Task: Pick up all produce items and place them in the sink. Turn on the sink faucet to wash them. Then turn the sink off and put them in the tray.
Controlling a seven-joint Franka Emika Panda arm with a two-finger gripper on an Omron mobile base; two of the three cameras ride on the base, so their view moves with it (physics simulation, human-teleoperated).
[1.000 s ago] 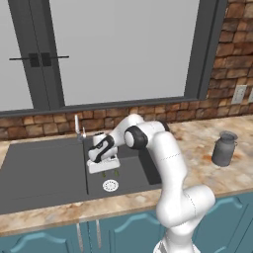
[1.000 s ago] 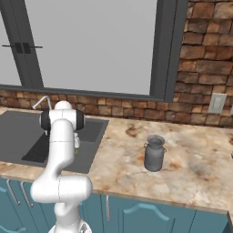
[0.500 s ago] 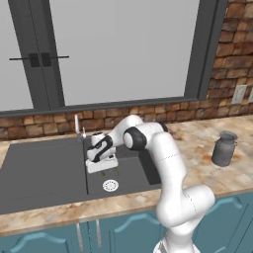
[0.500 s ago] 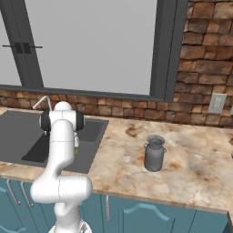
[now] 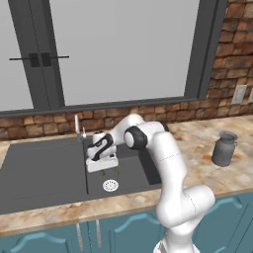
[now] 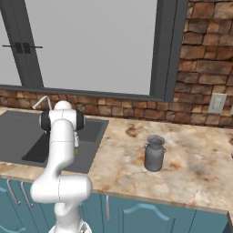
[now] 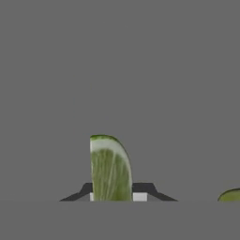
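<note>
Tool (image 7: 112, 196) in the sink (image 5: 44, 170) basin, fingers clamped on one green produce piece (image 7: 109, 169), another (image 7: 230, 195) just beside.

Two green produce pieces: one (image 7: 110, 171) a pale green wedge with darker rind, the second (image 7: 230, 195) partly cut off at the frame edge. One dark grey sink (image 5: 44, 170) with one white round drain (image 5: 110, 186). One silver faucet (image 5: 77, 126). One grey metal jug (image 5: 223, 148) on the desk (image 6: 191, 159). One wall outlet (image 6: 216, 103).
</note>
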